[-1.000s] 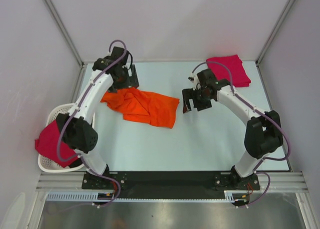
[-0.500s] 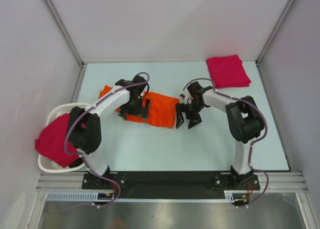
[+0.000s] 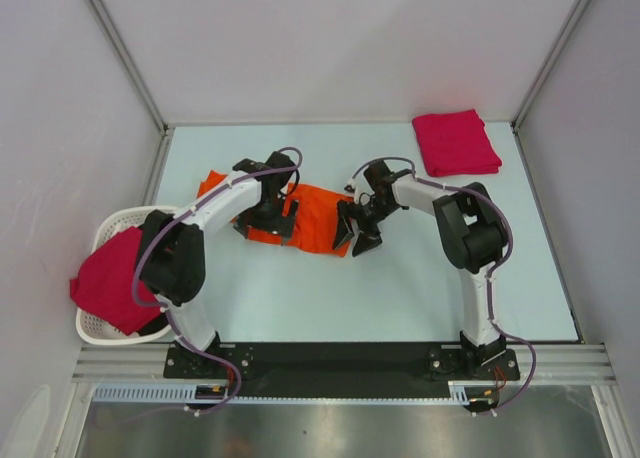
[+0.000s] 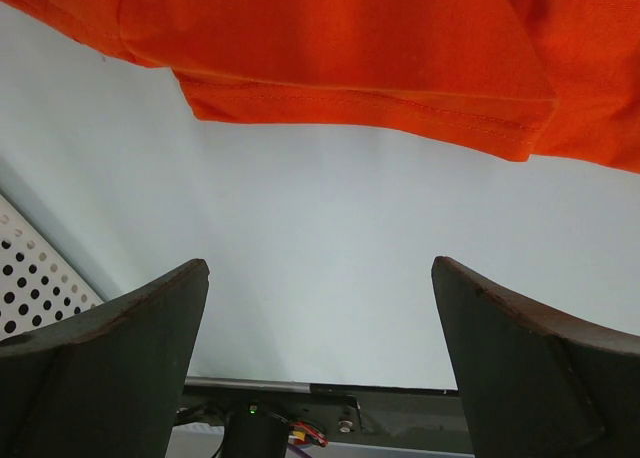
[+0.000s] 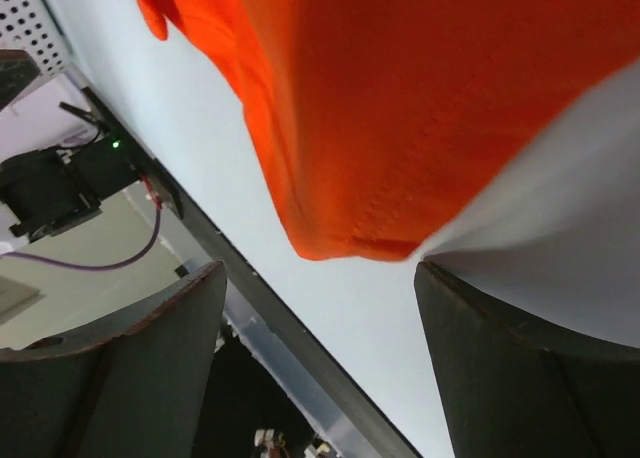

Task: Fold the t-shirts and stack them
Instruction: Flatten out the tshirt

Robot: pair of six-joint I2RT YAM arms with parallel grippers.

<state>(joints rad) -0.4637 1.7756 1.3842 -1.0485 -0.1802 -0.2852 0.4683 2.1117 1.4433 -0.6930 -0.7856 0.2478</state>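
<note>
The bright orange t-shirt (image 3: 315,213) lies crumpled left of the table's middle. My left gripper (image 3: 268,228) hovers over its near edge, open; in the left wrist view the shirt's hem (image 4: 350,48) lies beyond the wide-apart fingers (image 4: 120,358), with only bare table between them. My right gripper (image 3: 352,236) is at the shirt's right near corner, open, and that corner (image 5: 350,238) hangs just ahead of its fingertips (image 5: 460,318), outside the jaws. One crimson-pink t-shirt (image 3: 456,143) lies folded at the back right. Another (image 3: 105,283) spills over the basket.
The white perforated basket (image 3: 120,221) stands off the table's left edge. Grey enclosure walls with metal posts (image 3: 125,53) close in the back and sides. The black base rail (image 3: 330,358) runs along the near edge.
The left arm swung from the back left down to the orange shirt's near edge. The right gripper moved left to the shirt's right corner and its jaws narrowed a little.
</note>
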